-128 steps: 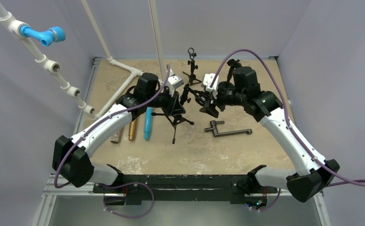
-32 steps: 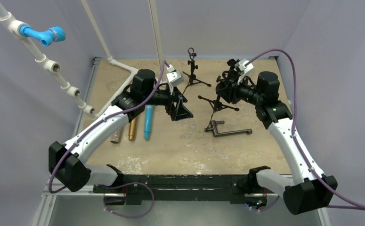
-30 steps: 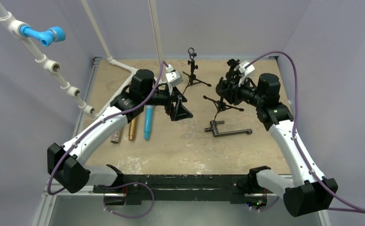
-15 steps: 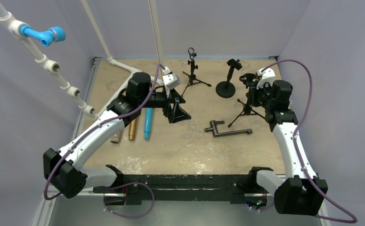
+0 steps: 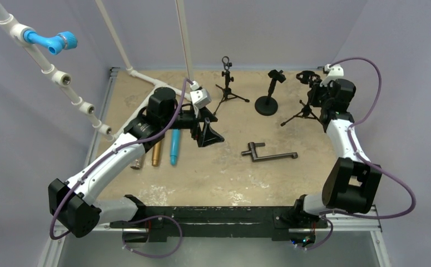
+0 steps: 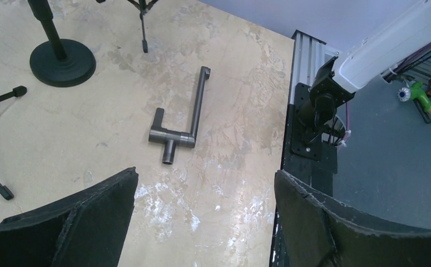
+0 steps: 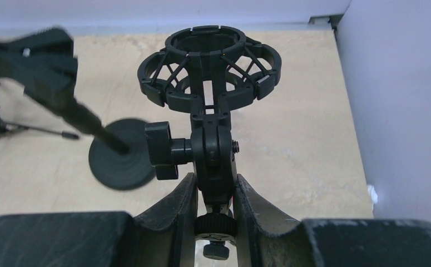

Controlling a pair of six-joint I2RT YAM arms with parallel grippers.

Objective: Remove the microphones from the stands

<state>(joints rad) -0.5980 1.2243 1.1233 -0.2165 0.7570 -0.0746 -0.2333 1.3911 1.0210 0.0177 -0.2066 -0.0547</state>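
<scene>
The right gripper [image 7: 213, 192] has its 2 fingers clamped on the neck of the shock-mount tripod stand [image 7: 210, 72], at the table's [image 5: 229, 178] far right. The left gripper [image 6: 204, 214] gapes wide, holding nothing, near the turquoise microphone [image 5: 175, 146], which lies flat beside a gold microphone [image 5: 157, 151].

The black tripod stand with a ring-shaped shock mount [image 5: 305, 111] [image 7: 210, 105] is relocated from the middle of the sand-coloured table [image 5: 229, 172] to its far right corner, clamped in the right gripper [image 5: 317, 95] [image 7: 213, 194]. The left gripper [image 5: 208, 132] [image 6: 204, 217], formerly at that stand, is now well apart from it, jaws spread. The black round-base stand [image 5: 267, 104], previously hidden by the right arm, is exposed.
</scene>
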